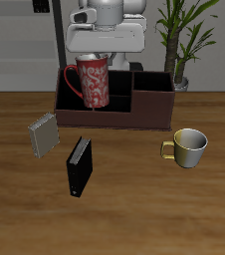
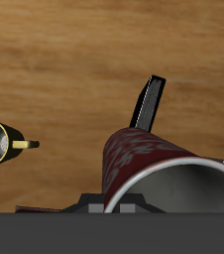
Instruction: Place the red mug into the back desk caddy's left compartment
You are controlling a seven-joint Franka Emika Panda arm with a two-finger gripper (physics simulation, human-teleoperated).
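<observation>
Where the bench [image 1: 15, 214] comes nearest at the bottom of the exterior frame, it is bare wood. A bit further in, a black book [image 1: 79, 165] stands upright left of centre, with a grey book [image 1: 43, 133] just up and left of it, apart. A cream-gold mug [image 1: 189, 145] sits at right of centre, handle toward the left of the frame.

Behind those, the back desk caddy [image 1: 144, 112] spans the middle of the frame. The red mug [image 1: 92, 81] is upright over the divider between the caddy's middle section and the end section toward frame left; that end section is the left compartment [image 1: 69, 101]. Mug's base is hidden behind the caddy wall, so cannot tell if it touches the divider. Handle points frame left.

The end effector [image 1: 94, 55] is right at the mug rim, fingers closed on it.

A potted plant [image 1: 179, 40] is at upper right, farthest back.
</observation>
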